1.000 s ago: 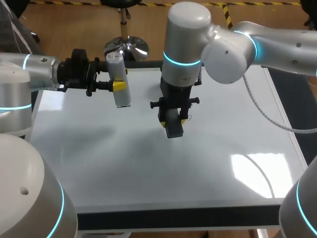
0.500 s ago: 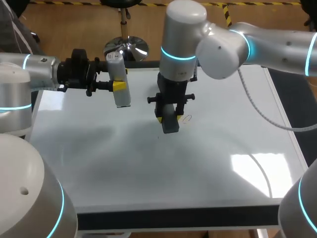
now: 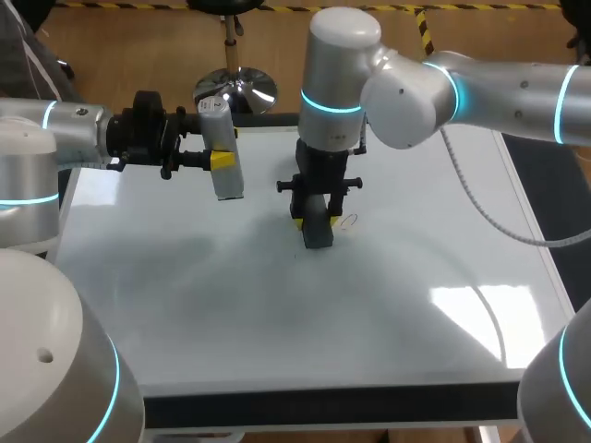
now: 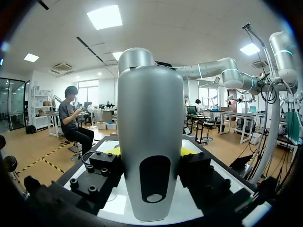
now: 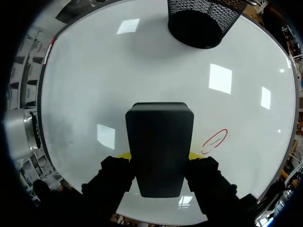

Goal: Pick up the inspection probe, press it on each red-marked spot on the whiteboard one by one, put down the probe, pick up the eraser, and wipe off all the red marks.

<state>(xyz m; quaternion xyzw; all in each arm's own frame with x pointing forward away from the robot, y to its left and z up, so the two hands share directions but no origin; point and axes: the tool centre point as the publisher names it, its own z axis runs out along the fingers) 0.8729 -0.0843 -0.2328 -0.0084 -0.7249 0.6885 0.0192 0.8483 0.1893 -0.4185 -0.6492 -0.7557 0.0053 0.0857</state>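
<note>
Eraser (image 5: 159, 137) clamped in right gripper (image 5: 159, 156) beside 1 red mark (image 5: 215, 140); probe (image 4: 150, 118) clamped in left gripper (image 4: 150, 153)

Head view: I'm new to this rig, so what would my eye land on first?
First the right pincer, shut on a black eraser at the middle of the whiteboard, with a red mark just beside the eraser. Next, the grey inspection probe, gripped in the left pincer over the board's far left side.

Apparently on whiteboard (image 3: 277, 314): eraser (image 3: 317, 231), mark (image 3: 347, 221) just beside
</note>
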